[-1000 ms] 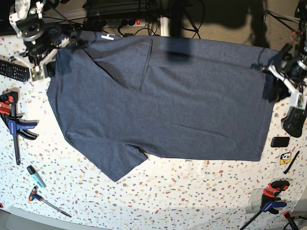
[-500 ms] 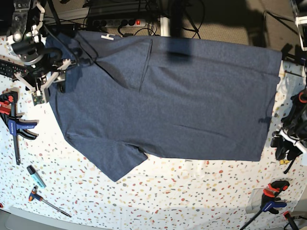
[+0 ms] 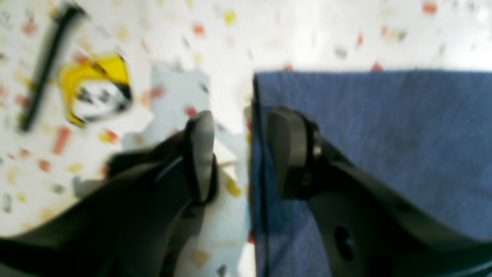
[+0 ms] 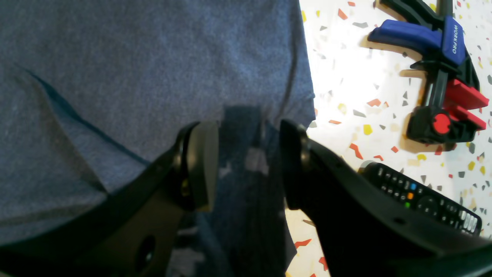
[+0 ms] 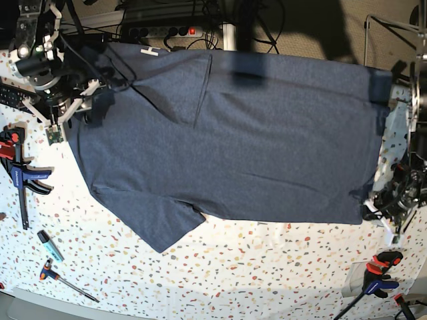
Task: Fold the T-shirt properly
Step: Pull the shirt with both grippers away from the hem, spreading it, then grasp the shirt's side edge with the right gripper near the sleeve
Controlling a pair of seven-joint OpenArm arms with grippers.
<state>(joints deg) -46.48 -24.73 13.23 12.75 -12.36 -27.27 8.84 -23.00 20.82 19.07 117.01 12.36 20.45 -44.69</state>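
The dark navy T-shirt [image 5: 233, 147] lies spread on the speckled table, plain side up, one sleeve pointing to the front left. My left gripper [image 3: 242, 154] is open at the shirt's front right corner [image 3: 384, 134]: one finger is over the cloth, the other over the table, and the hem edge runs between them. In the base view it [image 5: 373, 208] sits at that corner. My right gripper [image 4: 248, 165] is open high over the shirt's [image 4: 134, 69] left edge, holding nothing. In the base view it [image 5: 83, 110] is at the back left.
A blue and red clamp [image 4: 442, 77] and a black remote [image 4: 419, 196] lie just left of the shirt. A yellow sticker [image 3: 96, 90] and a thin black stick [image 3: 46, 65] lie by the right corner. A marker [image 5: 50, 245], a screwdriver [image 5: 67, 280] and another clamp [image 5: 377, 277] lie along the front.
My left gripper has moved from the shirt's back right corner forward to its front right corner. My right gripper has barely moved.
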